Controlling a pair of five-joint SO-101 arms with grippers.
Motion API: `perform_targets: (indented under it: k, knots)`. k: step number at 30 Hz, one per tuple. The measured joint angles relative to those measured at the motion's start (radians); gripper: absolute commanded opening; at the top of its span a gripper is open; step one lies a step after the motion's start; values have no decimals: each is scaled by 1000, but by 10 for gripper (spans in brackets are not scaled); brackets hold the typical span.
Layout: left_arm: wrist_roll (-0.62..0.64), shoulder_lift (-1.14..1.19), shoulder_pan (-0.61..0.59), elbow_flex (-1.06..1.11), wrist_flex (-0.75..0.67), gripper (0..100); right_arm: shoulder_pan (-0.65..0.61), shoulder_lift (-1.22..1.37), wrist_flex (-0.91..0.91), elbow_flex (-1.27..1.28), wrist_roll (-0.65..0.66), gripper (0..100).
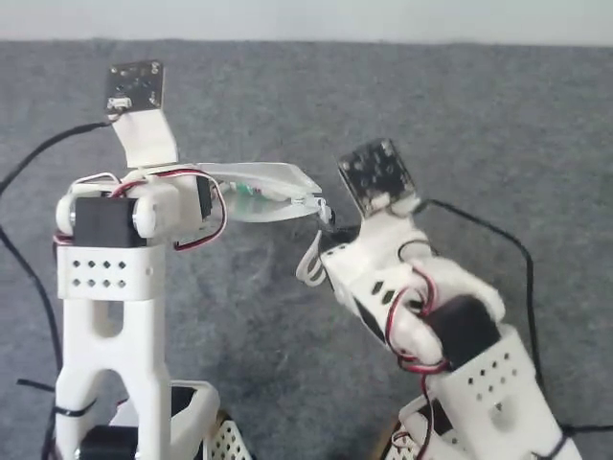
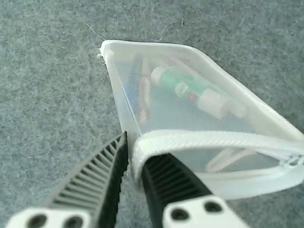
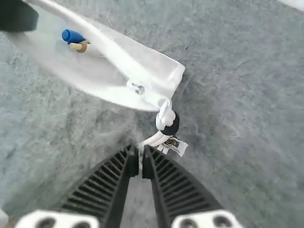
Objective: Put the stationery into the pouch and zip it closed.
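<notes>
The pouch [image 1: 263,192] is a translucent white mesh case. It hangs above the grey mat [image 1: 479,125], held by the left arm alone.

Left gripper [image 2: 134,153]: the jaws pinch the zipper-edge hem of the pouch at one end. One ribbed finger lies on each side of the white tape.

Right gripper [image 3: 140,153]: the jaws are pressed together, empty, beside the white pull cord [image 3: 164,114]. The cord runs from the zipper slider [image 3: 137,88] past a black bead [image 3: 172,125] and a small tag [image 3: 175,145] to near the fingertips.

Contents seen through the mesh:
- a green-and-white tube [image 2: 190,90], lying along the pouch
- a thin reddish stick [image 2: 144,90], beside the tube
- a blue-capped item [image 3: 72,36]

The slider sits near the corner of the pouch on the right arm's side. In the left wrist view the zipper tape between the slider and the left gripper lies open
</notes>
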Motion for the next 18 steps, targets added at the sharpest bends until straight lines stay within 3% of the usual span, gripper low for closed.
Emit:
perform_targets:
  k: [4,18]
  knots:
    - [0,0,0,0,0,11,0,-60,-133,183,0,193]
    - [0,0,0,0,0,11,0,-68,-611,532,0,194]
